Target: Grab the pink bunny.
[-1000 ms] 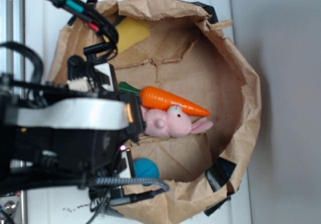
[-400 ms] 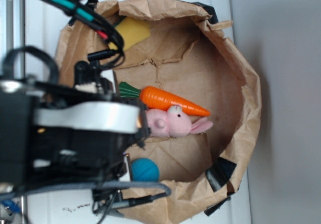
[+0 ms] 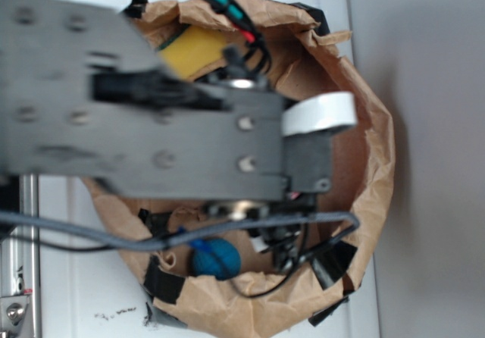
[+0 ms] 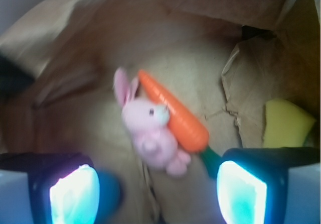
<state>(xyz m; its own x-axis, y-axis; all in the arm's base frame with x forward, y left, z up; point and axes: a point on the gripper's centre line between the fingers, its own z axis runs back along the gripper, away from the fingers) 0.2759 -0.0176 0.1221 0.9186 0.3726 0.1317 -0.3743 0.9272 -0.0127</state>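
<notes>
Bunny (image 4: 150,133) diagonal (ears upper-left)

A crumpled brown paper bag (image 3: 371,164) lies open on a white surface (image 3: 91,292), its torn rim patched with black tape (image 3: 333,262). Inside, 1 orange plastic carrot (image 4: 175,114) with a green stem rests diagonally on the bag's floor. 1 yellow sponge (image 3: 191,50) sits against the bag's wall, well apart from the carrot. 1 blue ball (image 3: 216,259) lies near the opposite rim, partly behind dark cables.
</notes>
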